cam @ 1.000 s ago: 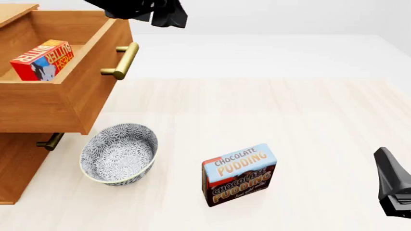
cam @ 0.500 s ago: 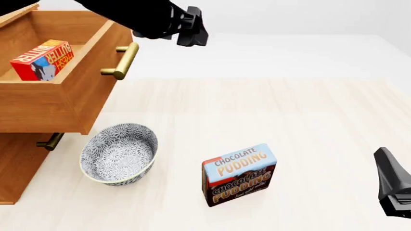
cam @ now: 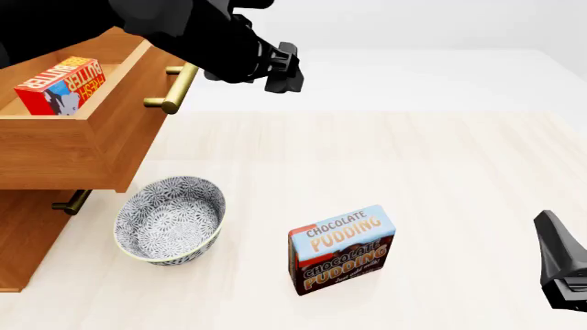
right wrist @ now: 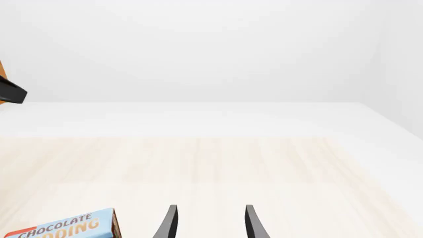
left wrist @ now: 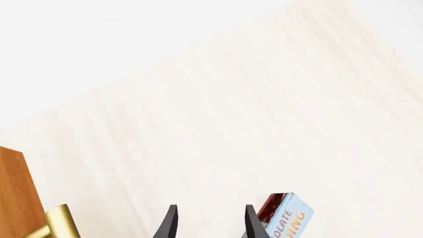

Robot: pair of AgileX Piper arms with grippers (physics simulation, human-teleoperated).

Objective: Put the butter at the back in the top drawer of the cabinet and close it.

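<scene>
With the butter [cam: 62, 85] lying in the open top drawer [cam: 87, 148] at upper left, the left gripper [cam: 282, 67], jaws parted and empty, could miss the brass handle [cam: 172, 87] and leave it ajar.

"BUTTER" box [cam: 60, 86]; "CHOCOLATE PUDDING" box [cam: 341, 249]

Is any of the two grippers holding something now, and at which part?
Nothing is held. The left gripper and the right gripper are both open and empty; the butter lies in the top drawer.

A patterned bowl [cam: 170, 218] sits on the pale desk [cam: 440, 172], and a pudding box [cam: 341, 249] stands upright near it at its 4 o'clock.
</scene>
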